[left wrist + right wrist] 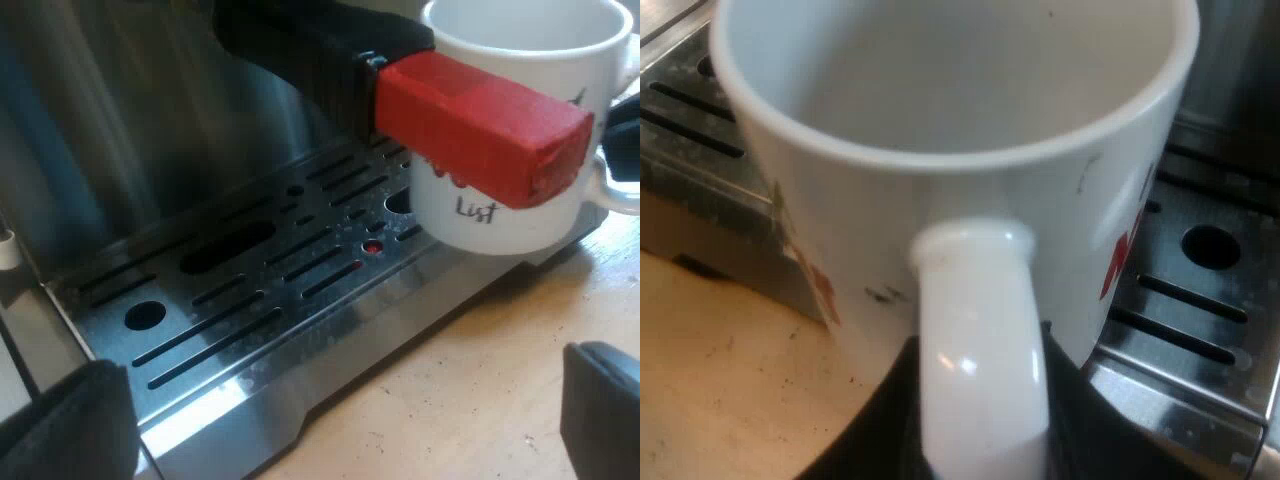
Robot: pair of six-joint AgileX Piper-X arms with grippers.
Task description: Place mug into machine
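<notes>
Right gripper [980,430] clamps mug [840,220] by its handle, at drip tray [1185,335] edge near red holder handle [480,125]; mug not yet set down inside. Left gripper [330,420] spread wide, holds nothing.

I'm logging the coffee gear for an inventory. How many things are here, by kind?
white mug: 1
espresso machine: 1
metal holder, its red-ended handle at the machine's front: 1
Total: 3

Empty white mug [520,60], upright, at edge of slotted steel drip tray [250,300]
</notes>
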